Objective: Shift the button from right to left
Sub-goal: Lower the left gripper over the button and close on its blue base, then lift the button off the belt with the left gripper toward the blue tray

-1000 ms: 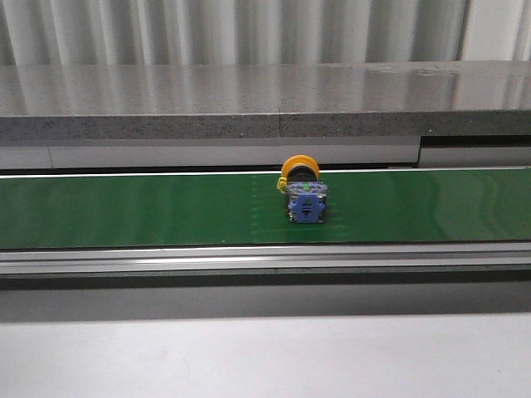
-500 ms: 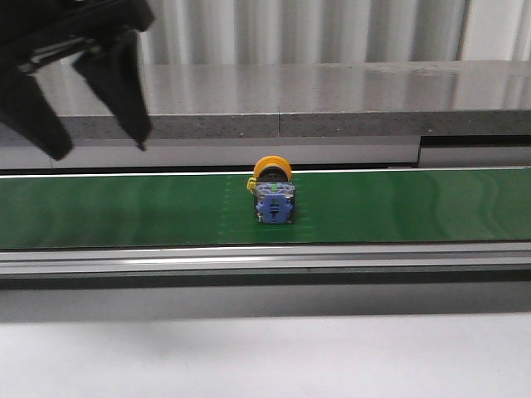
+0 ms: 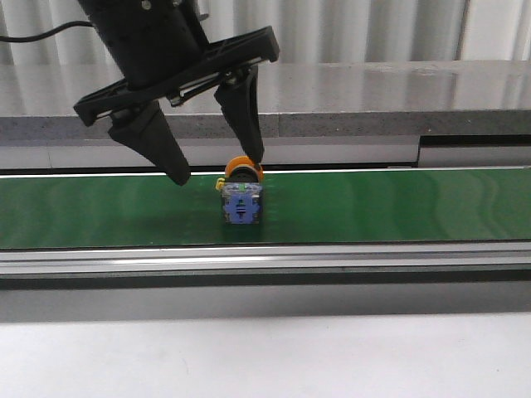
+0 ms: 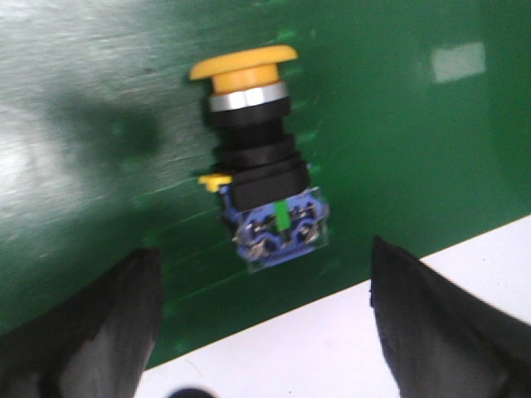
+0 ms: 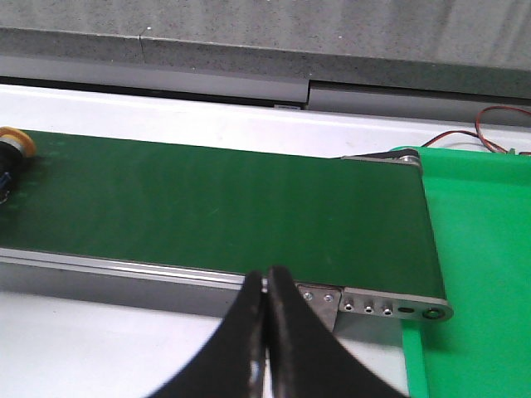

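The left hand (image 3: 216,170) is matte black with two tapering wedge fingers (image 3: 158,143) and a black cable (image 3: 37,35)

- In the front view, the button (image 3: 241,199) shows only part of its yellow-orange head; a finger (image 3: 242,112) of the left gripper (image 3: 220,170) covers its right edge.
- The left arm's upper part runs off the top of the front view.
- In the left wrist view, both fingers are blurred and cut off at the edge.
- In the right wrist view, the button (image 5: 12,149) is sliced by the edge, with only a sliver visible.
- The green belt (image 5: 224,211) runs out of that view too.
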`<state>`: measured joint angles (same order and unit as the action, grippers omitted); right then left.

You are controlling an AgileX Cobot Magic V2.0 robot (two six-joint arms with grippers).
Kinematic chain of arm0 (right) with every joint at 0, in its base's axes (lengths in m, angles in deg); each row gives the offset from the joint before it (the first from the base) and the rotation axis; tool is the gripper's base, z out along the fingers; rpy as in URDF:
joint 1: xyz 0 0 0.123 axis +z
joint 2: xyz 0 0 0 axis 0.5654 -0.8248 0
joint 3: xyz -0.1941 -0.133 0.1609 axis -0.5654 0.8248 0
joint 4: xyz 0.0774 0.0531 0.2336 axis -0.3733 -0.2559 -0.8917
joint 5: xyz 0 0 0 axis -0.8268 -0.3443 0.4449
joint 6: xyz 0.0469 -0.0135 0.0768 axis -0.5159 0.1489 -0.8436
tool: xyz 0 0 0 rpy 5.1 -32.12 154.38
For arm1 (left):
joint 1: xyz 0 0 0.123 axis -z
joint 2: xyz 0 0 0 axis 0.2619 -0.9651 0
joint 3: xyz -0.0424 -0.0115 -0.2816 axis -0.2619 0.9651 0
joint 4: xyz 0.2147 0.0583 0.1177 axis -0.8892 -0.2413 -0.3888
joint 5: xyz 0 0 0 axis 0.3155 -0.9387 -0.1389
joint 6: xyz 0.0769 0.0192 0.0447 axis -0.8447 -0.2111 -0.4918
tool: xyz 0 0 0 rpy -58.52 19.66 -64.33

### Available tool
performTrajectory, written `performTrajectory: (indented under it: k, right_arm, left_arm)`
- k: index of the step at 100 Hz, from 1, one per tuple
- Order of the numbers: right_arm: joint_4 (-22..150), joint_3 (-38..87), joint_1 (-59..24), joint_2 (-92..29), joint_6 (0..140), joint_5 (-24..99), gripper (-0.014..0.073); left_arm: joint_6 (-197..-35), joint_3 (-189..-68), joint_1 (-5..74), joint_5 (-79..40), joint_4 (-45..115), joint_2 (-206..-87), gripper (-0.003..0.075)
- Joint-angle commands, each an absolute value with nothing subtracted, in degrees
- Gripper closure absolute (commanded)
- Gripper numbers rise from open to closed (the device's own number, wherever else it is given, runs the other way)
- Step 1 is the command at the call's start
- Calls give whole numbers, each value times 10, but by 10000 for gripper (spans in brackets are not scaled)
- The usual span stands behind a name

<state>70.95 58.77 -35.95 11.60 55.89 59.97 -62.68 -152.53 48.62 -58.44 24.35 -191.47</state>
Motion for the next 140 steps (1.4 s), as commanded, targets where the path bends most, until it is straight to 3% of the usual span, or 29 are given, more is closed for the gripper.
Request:
performTrajectory:
  k: [1, 28, 38, 76, 140]
  right_arm:
    - [711, 575, -359, 112, 565, 556, 660]
    - [711, 575, -359, 112, 565, 556, 660]
    - [711, 575, -359, 112, 565, 556, 660]
    - [711, 575, -359, 112, 565, 556, 660]
    - [711, 575, -359, 112, 565, 556, 660]
  left_arm:
    - [-625, -1549, 491, -573, 266, -1899, 220]
    - [-625, -1549, 491, -571, 250, -1928, 221]
    - [-624, -1549, 491, -575, 234, -1933, 254]
    - [-622, -1549, 488, -581, 231, -1933, 584]
    - [-622, -1583, 486, -629, 155, -1860, 587]
